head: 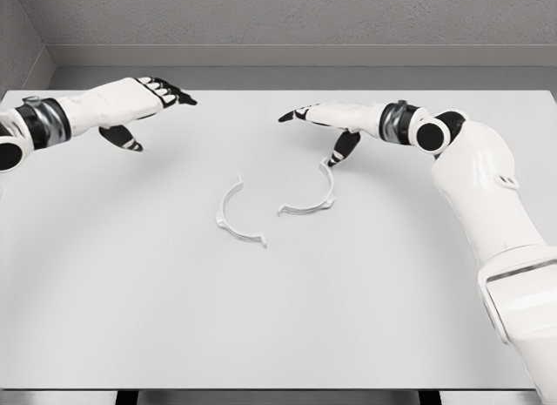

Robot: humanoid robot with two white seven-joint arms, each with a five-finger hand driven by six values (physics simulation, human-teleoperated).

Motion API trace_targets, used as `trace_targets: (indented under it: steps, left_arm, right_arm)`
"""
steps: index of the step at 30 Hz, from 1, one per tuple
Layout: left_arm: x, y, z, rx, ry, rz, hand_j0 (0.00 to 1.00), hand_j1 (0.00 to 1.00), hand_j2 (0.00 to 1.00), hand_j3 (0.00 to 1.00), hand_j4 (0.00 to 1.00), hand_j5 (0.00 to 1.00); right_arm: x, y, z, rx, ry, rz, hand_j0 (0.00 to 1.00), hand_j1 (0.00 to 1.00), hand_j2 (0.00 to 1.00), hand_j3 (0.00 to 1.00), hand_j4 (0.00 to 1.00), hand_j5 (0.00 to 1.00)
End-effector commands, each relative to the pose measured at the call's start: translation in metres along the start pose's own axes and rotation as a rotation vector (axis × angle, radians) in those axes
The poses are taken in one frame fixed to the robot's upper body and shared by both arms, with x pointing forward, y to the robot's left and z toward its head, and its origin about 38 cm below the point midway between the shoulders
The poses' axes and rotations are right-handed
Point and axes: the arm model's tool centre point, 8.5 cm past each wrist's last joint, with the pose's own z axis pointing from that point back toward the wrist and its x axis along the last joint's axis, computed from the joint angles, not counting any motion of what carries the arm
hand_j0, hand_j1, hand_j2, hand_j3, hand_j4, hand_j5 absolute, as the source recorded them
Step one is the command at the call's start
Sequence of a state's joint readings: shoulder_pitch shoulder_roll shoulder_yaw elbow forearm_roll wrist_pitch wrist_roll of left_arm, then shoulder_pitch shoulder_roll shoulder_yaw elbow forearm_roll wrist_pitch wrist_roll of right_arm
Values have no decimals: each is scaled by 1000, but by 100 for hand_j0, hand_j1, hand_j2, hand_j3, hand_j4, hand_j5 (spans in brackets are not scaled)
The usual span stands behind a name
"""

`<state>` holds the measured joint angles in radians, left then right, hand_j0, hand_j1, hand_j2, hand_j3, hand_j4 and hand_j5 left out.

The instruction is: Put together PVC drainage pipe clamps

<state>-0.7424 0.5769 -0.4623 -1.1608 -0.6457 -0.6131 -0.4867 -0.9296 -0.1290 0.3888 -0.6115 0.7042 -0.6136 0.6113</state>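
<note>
Two white half-ring clamp pieces lie flat on the white table (130, 292) near its middle. The left clamp half (231, 217) curves open toward the right; the right clamp half (313, 196) curves open toward the upper left. My right hand (315, 126) is at the upper end of the right half, fingers extended to the left and thumb pointing down against the piece, holding nothing. My left hand (152, 104) is at the far left, well away from both pieces, fingers stretched out and thumb hanging down, empty.
A grey wall (287, 22) rises behind the table's far edge. The table's front edge runs along the bottom of the view, with my right arm's forearm (487, 187) over the right side.
</note>
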Motion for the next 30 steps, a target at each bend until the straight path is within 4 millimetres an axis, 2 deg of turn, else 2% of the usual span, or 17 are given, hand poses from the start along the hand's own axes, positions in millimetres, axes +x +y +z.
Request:
trace_targets:
  steps: [1, 19, 30]
  left_arm:
    - [-3, 1, 2, 6, 8, 8, 100, 100, 100, 100, 100, 100]
    - [-7, -3, 3, 0, 18, 20, 100, 100, 100, 100, 100, 100]
    - [-6, -3, 3, 0, 18, 21, 100, 100, 100, 100, 100, 100]
  right_arm:
    - [2, 2, -3, -2, -6, -14, 100, 100, 100, 100, 100, 100]
    - [19, -6, -15, -8, -36, 11, 100, 100, 100, 100, 100, 100]
    - [37, -8, -27, 4, -71, 37, 100, 100, 100, 100, 100, 100]
